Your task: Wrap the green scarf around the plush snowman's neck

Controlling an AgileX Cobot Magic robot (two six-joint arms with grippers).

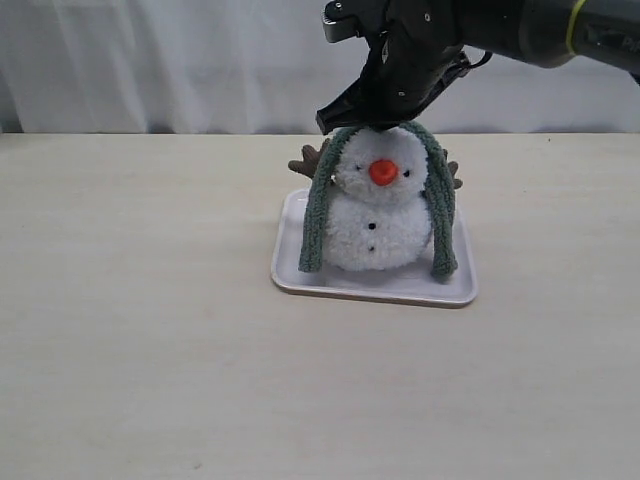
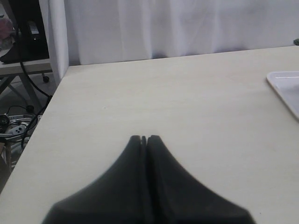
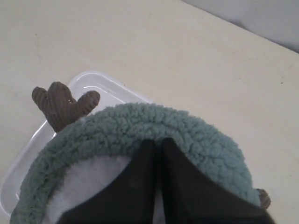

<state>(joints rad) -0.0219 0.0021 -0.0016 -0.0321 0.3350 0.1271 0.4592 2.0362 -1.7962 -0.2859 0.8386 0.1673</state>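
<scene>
Since the green scarf is lying over the head of the plush snowman, not its neck, the right gripper is hovering there, fingers closed, hold unclear

Tray on bench, right of centre. Plush snowman stands upright on tray. Scarf draped over snowman's head, one end hanging down each side, both ends reaching the tray. Branch arms poke out behind scarf.
</scene>
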